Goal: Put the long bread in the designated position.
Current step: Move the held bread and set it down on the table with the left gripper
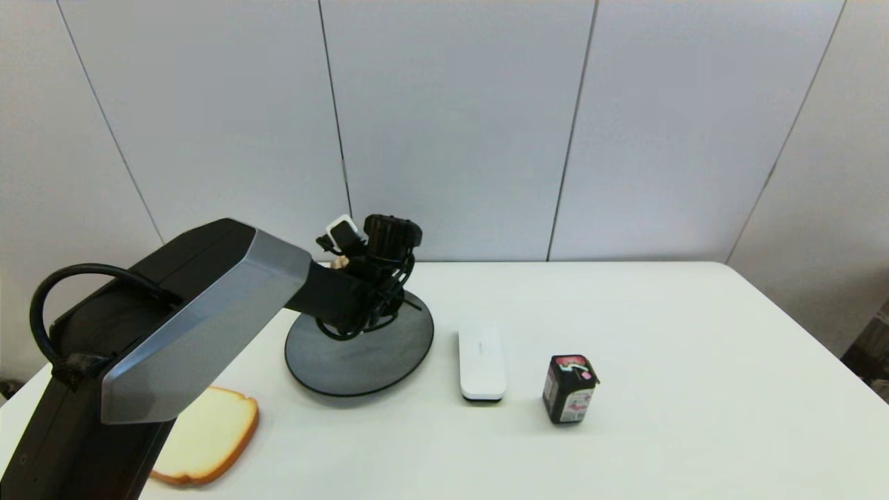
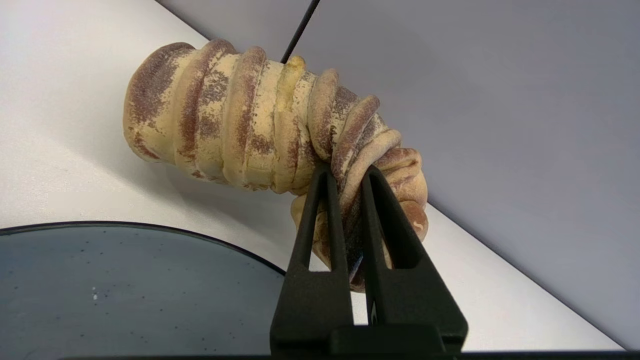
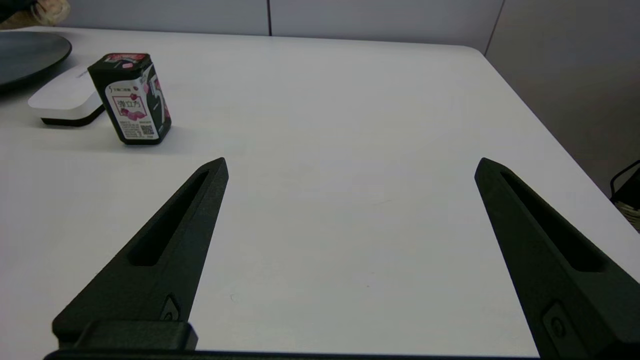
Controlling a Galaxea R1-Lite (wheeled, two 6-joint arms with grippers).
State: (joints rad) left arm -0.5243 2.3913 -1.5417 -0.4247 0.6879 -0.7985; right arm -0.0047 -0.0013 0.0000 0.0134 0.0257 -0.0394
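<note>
Left gripper (image 1: 345, 262), in the head view, is hovering past the far rim of the round dark-grey plate (image 1: 326, 357), at about 11 o'clock from the white remote (image 1: 482, 361); its arm is hiding nearly all of the load. A black carton (image 1: 569, 389) is standing at 3 o'clock of the remote, and a toast slice (image 1: 208, 434) is lying at 7 o'clock of the plate.

Left wrist view: the fingers (image 2: 320, 220) are squeezing one end of the long bread (image 2: 240, 120), which is bending and looks lifted clear of the tabletop beyond the plate's rim (image 2: 150, 227). I judge the pick-up and carrying done; only letting go remains.

Right wrist view: the right gripper (image 3: 350, 170) is idling with fingers spread wide over bare table (image 3: 350, 100).
</note>
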